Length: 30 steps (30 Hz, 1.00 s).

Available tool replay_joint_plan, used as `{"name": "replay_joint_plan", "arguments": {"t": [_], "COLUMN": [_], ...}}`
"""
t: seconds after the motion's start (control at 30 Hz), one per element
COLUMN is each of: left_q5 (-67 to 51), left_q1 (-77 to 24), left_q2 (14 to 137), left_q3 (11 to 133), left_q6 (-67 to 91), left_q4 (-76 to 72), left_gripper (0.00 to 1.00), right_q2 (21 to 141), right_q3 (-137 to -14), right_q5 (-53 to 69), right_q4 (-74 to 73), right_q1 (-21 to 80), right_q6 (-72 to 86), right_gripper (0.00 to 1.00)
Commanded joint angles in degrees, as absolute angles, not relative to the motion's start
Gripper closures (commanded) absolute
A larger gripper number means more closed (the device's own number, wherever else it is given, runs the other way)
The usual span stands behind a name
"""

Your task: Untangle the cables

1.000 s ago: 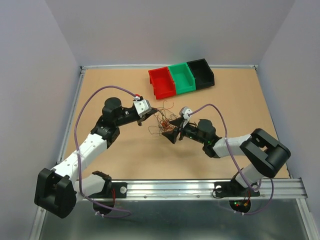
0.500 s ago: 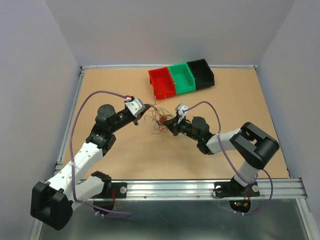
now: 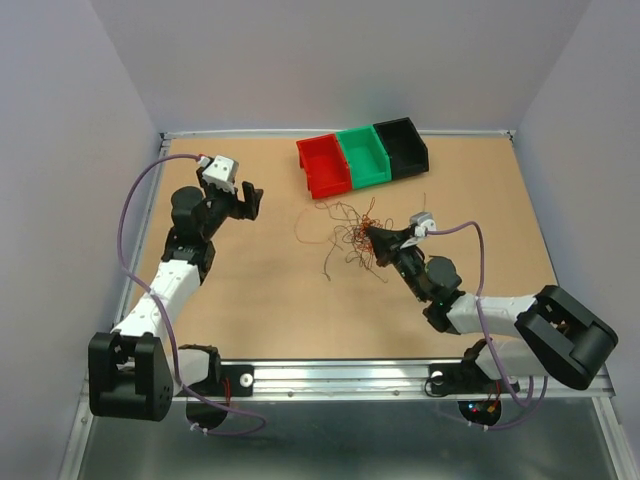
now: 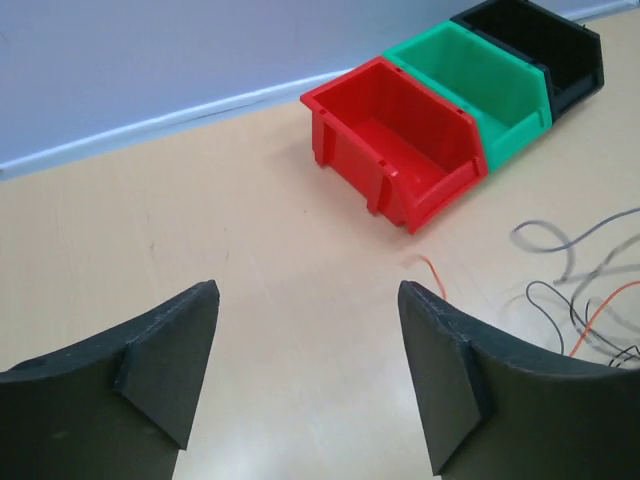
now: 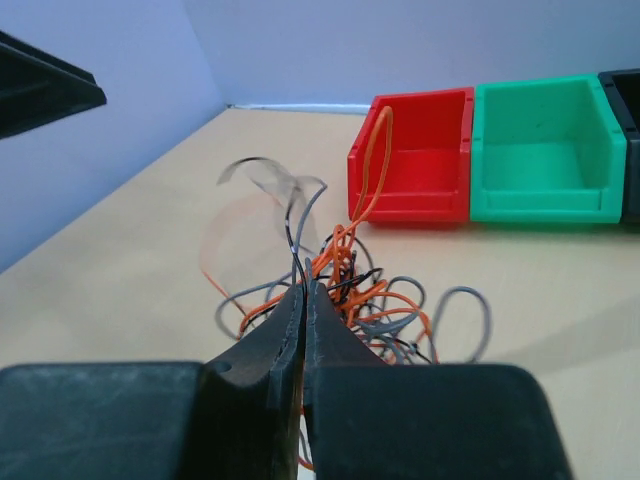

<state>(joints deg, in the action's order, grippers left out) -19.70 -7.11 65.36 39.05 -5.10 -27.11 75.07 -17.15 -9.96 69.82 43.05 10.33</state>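
The cables (image 3: 345,236) lie as a loose tangle of thin orange, grey and black wires in the middle of the table. My right gripper (image 3: 373,233) is at the tangle's right edge and shut on it. In the right wrist view a grey and black strand rises from between the pressed fingertips (image 5: 305,290), and the rest of the cables (image 5: 385,300) spread just beyond. My left gripper (image 3: 251,199) is open and empty, well to the left of the tangle. In the left wrist view its jaws (image 4: 308,290) stand wide over bare table, with a few cable ends (image 4: 585,300) at the right edge.
A red bin (image 3: 323,166), a green bin (image 3: 363,155) and a black bin (image 3: 402,146) stand in a row at the back, just behind the tangle. Walls enclose the table on the left, back and right. A metal rail (image 3: 400,375) runs along the near edge.
My left gripper has let go of the cables, opened and drawn back to the left. My right gripper has shut on the tangle and pulled it right, so the wires lie more spread out.
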Motion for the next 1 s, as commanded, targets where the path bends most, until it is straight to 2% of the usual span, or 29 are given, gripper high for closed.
{"name": "replay_joint_plan", "arguments": {"t": [0.0, 0.13, 0.23, 0.5, 0.67, 0.97], "left_q5": [-25.2, -36.6, -43.1, -43.0, -43.9, -38.0], "left_q1": [-6.9, -7.2, -12.7, -23.9, -27.9, -32.0], "left_q2": [64.4, 64.2, 65.0, 67.1, 69.0, 72.4], "left_q3": [42.1, 41.5, 41.8, 41.8, 42.5, 43.0], "left_q6": [-5.4, -7.7, -12.9, -24.1, -28.7, -30.1], "left_q4": [-32.4, -32.6, -29.8, -23.1, -19.0, -18.6], "left_gripper": [0.13, 0.12, 0.11, 0.11, 0.11, 0.10], "right_q2": [73.6, 75.6, 77.4, 78.2, 78.2, 78.1], "right_q3": [-16.5, -18.0, -19.3, -20.7, -21.0, -21.6], "right_q5": [-9.0, -5.5, -3.1, 0.0, 3.5, 7.6], "right_q4": [71.4, 71.4, 71.4, 71.5, 71.5, 71.5], "right_q1": [42.8, 42.8, 42.8, 42.8, 42.8, 42.8], "right_q6": [11.0, 11.2, 11.6, 13.4, 14.0, 14.4], "right_gripper": [0.99, 1.00, 1.00, 0.99, 0.99, 0.99]}}
